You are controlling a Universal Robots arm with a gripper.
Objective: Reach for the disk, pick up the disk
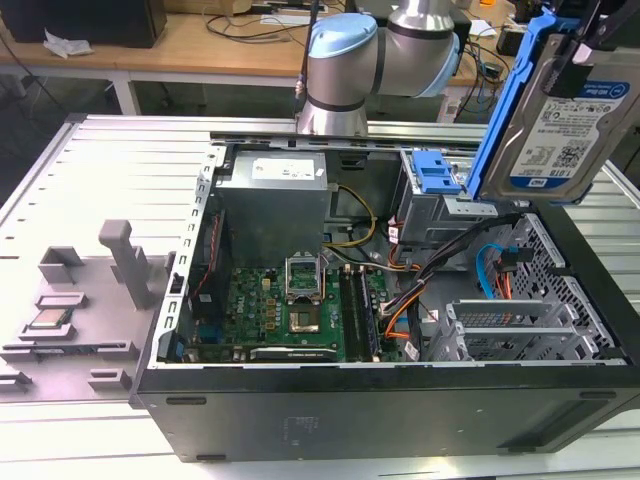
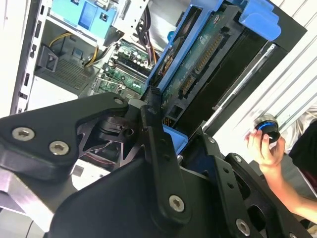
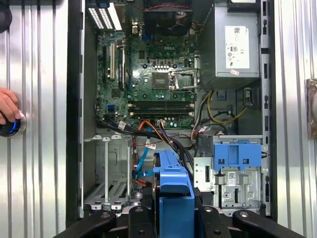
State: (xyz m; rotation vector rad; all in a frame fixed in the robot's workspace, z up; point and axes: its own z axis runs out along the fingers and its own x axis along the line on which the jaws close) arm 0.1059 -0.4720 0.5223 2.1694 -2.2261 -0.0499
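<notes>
While hanging high over the open computer case [image 1: 400, 400], gripper [image 2: 163, 124] clamping one disk [image 1: 565, 130] by its blue bracket [image 1: 505, 110].
Lifting clear above one blue-latched drive cage [image 1: 440, 185]; one person's hand [image 3: 7, 106] resting on a knob [image 3: 11, 128] beside the case.

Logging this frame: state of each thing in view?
disk: lifted above the case, tilted, in its blue bracket
gripper: shut on the disk's bracket
computer case: side open
CPU socket: open
drive cage: inside the case
</notes>
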